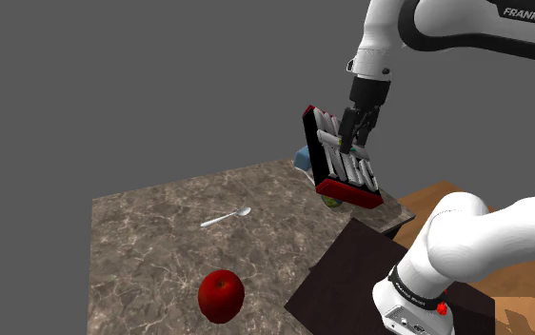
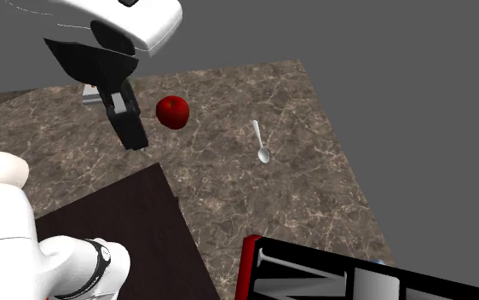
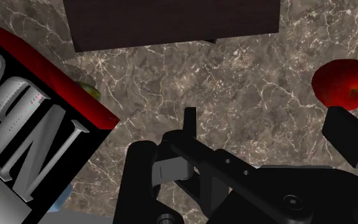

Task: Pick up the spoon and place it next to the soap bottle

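Spoon [image 1: 226, 218] lies flat mid-counter [image 1: 142, 243], well apart from our claw [image 1: 358, 136], which hangs empty with fingers spread, near the red-and-black box [image 1: 344, 164]. We judge its bowl end nearer us, the handle running away toward the shoulder view's left.

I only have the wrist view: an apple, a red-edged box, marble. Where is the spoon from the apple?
Observer: The spoon lies flat on the marble table, apart from the apple. In the shoulder view it sits straight above the apple and left of the box.
Operator: Which way does its bowl point?
Observer: Toward the box. The handle points away from it.
Operator: How high is my hand?
Observer: In the shoulder view the gripper hangs high above the table, touching nothing.
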You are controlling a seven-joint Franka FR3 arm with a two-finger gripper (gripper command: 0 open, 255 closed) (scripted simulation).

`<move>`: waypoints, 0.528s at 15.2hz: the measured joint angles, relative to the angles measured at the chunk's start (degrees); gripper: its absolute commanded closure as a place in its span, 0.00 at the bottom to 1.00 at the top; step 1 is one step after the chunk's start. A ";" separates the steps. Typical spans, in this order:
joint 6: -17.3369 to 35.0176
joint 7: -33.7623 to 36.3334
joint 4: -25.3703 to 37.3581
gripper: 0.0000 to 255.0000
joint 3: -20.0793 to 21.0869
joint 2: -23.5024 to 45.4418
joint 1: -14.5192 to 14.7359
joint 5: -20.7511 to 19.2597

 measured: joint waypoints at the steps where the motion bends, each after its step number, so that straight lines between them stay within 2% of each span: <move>1: 0.00 0.00 0.00 0.00 0.00 0.00 0.00 0.00; 3: 1.97 0.44 -1.01 0.00 0.30 1.07 -0.18 0.15; 8: 11.34 2.80 -3.79 0.00 2.24 7.87 -0.61 1.23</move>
